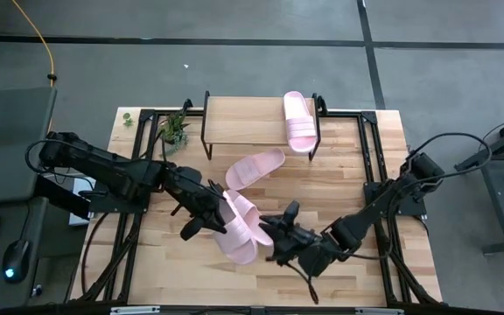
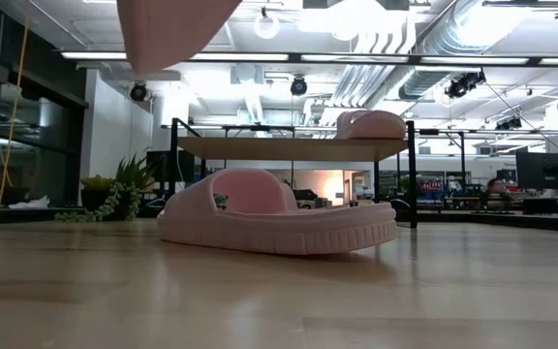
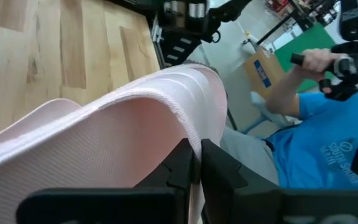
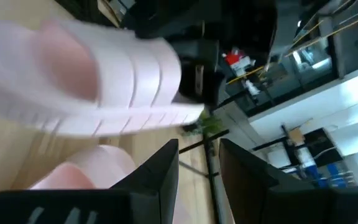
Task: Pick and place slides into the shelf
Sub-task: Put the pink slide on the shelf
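Note:
The shelf (image 1: 256,122) stands at the table's far side, and one pale pink slide (image 1: 300,121) lies on its top board at the right end. A second slide (image 2: 279,218) rests sole-down on the table in front of the shelf. A third slide (image 1: 245,229) hangs above the table's middle, with my left gripper (image 1: 210,213) shut on it; its sole (image 2: 177,29) shows at the top of the low view. My right gripper (image 1: 276,230) stands open at that slide's right side, and its wrist view shows nothing between the fingers (image 4: 160,174). My left gripper pinches the ribbed strap's edge (image 3: 188,124) between its two shut fingers. The fingers come from the table's left, slanting a little downward. The slide is lifted clear of the table and tilted.
A small green plant (image 1: 175,129) sits left of the shelf. Black frame rails (image 1: 367,149) run along the table's sides. A person in a blue shirt (image 3: 319,149) sits beside the table. Bare wood lies at the table's near left and far right.

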